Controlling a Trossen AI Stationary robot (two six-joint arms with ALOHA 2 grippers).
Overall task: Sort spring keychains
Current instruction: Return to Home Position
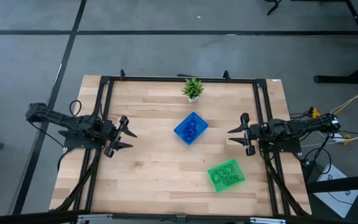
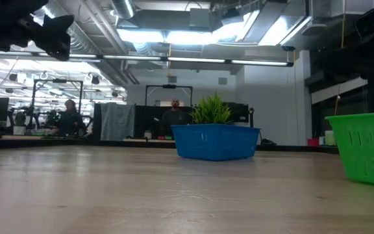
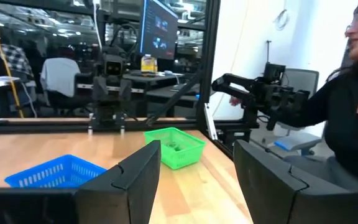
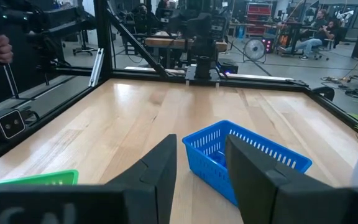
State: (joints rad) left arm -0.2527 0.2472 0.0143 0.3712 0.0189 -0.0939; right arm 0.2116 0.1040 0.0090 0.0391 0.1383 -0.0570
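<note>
The blue spring keychains (image 1: 190, 129) lie inside the blue square tray (image 1: 199, 119) at the table's middle. The green spring keychains (image 1: 226, 175) lie inside the green square tray (image 1: 238, 180) toward the near right. My left gripper (image 1: 129, 139) is open and raised over the table's left side, fingers pointing right. My right gripper (image 1: 232, 135) is open and raised over the right side, fingers pointing left. Each wrist view shows its own open fingers, the left gripper (image 3: 194, 162) and the right gripper (image 4: 201, 149), with nothing between them.
A small green potted plant (image 1: 192, 89) stands near the far edge, behind the blue tray. A black frame (image 1: 179, 79) runs along the table's far, left and right sides. A person (image 3: 347, 118) sits past the near edge. Bare wood lies between the trays and the arms.
</note>
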